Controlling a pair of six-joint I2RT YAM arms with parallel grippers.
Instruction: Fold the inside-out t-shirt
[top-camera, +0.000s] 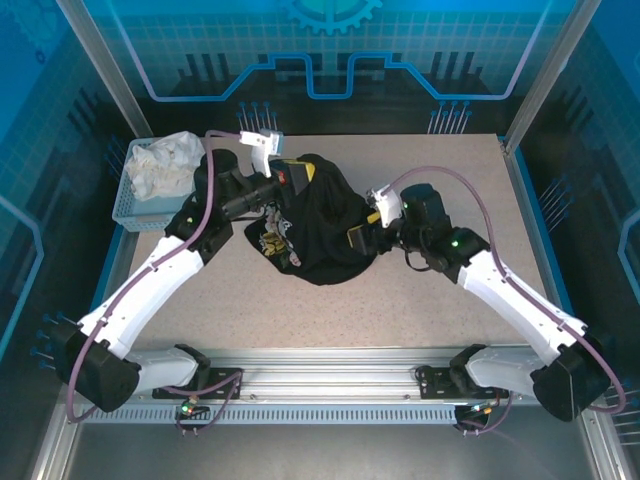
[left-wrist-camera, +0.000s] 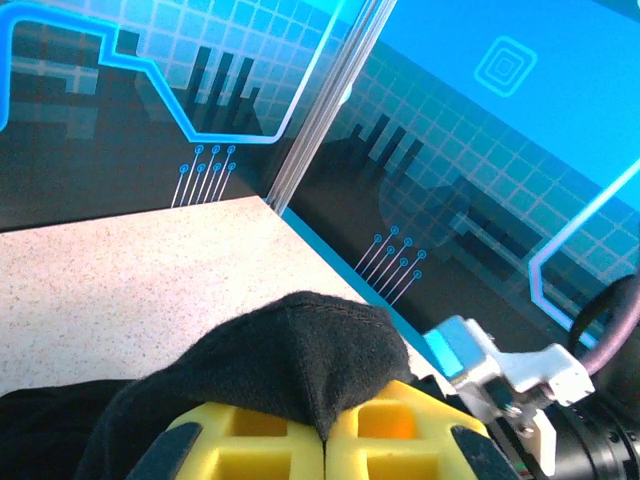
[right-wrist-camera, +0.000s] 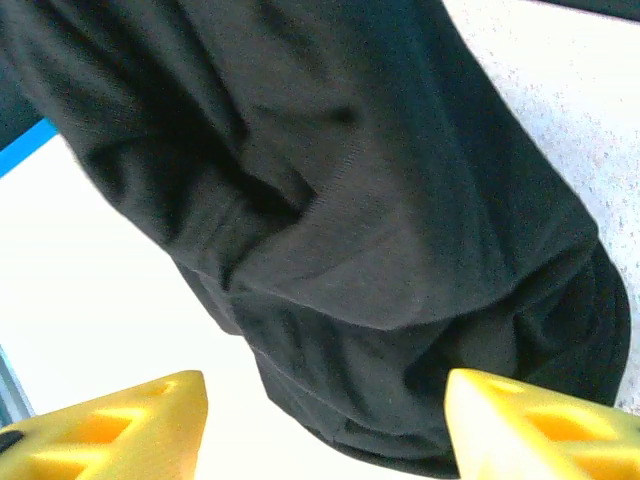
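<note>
Left pincer (left-wrist-camera: 325, 450) pinches the t-shirt (top-camera: 315, 225), right pincer (right-wrist-camera: 322, 388) gapes empty, so the one-sided hold may leave it slumping bunched on the bench (top-camera: 330, 310).

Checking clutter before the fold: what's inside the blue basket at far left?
A crumpled white cloth lies in the blue basket, rising above its rim. Anything beneath the cloth, including the basket floor, is covered.

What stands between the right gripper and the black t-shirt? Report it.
Nothing visible: the right gripper is open and faces the t-shirt directly, no object between. The left gripper is shut on a fold of it.
</note>
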